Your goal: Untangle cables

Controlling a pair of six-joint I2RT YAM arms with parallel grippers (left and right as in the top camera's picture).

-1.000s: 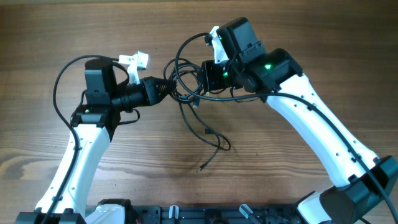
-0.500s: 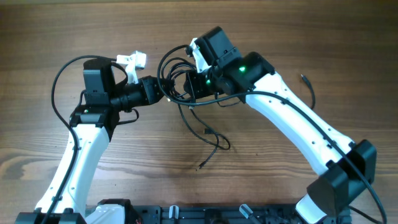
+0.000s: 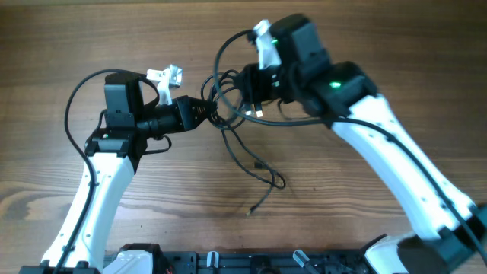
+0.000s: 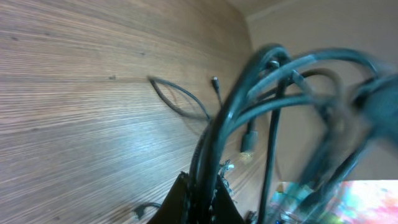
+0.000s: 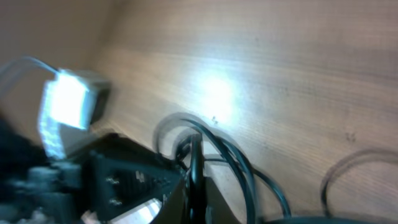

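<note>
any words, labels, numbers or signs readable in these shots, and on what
None readable. The thin black cables, the brown wooden table and the white robot arms show no print.
The bright white block in the right wrist view is too blurred to tell.

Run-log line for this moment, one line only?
left gripper: shut on thin black cables | right gripper: shut on same cables | loose ends: some hanging in the air

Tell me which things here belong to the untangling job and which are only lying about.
Belong to the job: cables; left hand, shut on them; right hand, shut on them.
Not part of it: wooden table.
</note>
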